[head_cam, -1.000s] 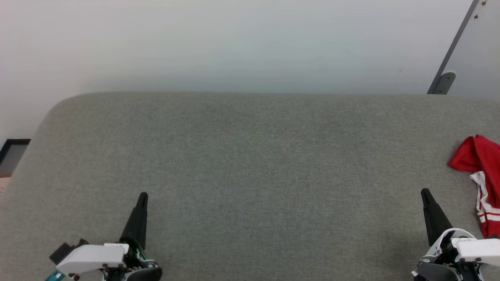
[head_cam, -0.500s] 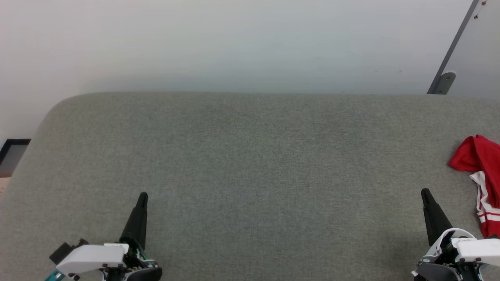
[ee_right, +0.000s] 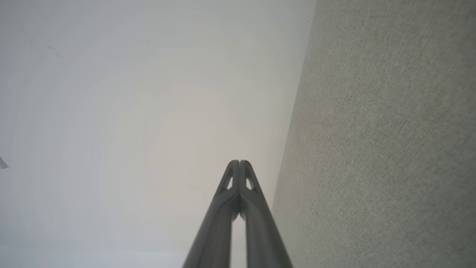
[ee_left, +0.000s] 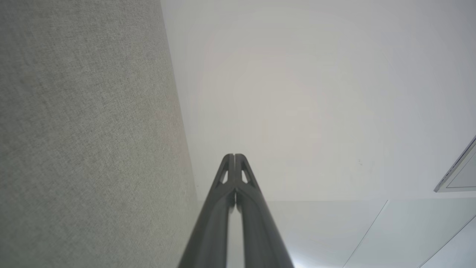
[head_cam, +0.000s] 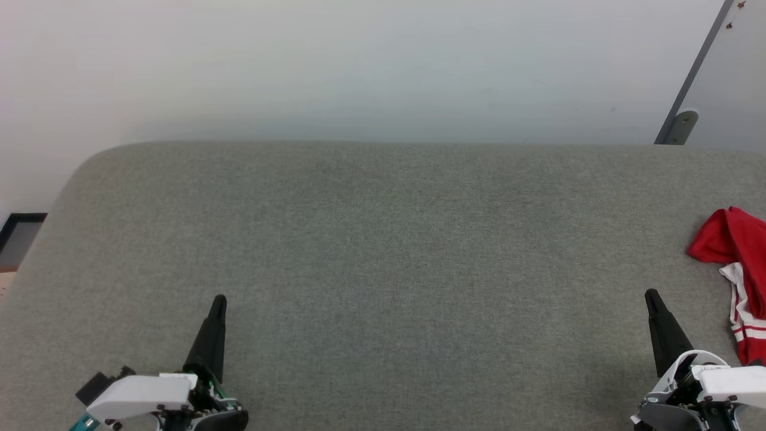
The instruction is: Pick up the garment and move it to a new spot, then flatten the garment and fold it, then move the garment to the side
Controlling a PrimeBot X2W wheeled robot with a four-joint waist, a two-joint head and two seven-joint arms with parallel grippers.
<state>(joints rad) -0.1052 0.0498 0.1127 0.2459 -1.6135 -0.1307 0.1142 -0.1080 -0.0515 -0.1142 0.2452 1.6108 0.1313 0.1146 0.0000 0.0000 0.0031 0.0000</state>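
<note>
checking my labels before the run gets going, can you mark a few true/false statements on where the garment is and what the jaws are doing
1. The garment lies bunched at the right edge of the grey fabric surface. True.
2. The right gripper has its jaws closed on the garment. False: its jaws are shut on nothing, and the garment lies off to its right.
3. The left gripper has its jaws shut and empty. True.
4. The garment is spread flat in the middle of the surface. False: it is crumpled at the far right, partly cut off by the head view's edge.
</note>
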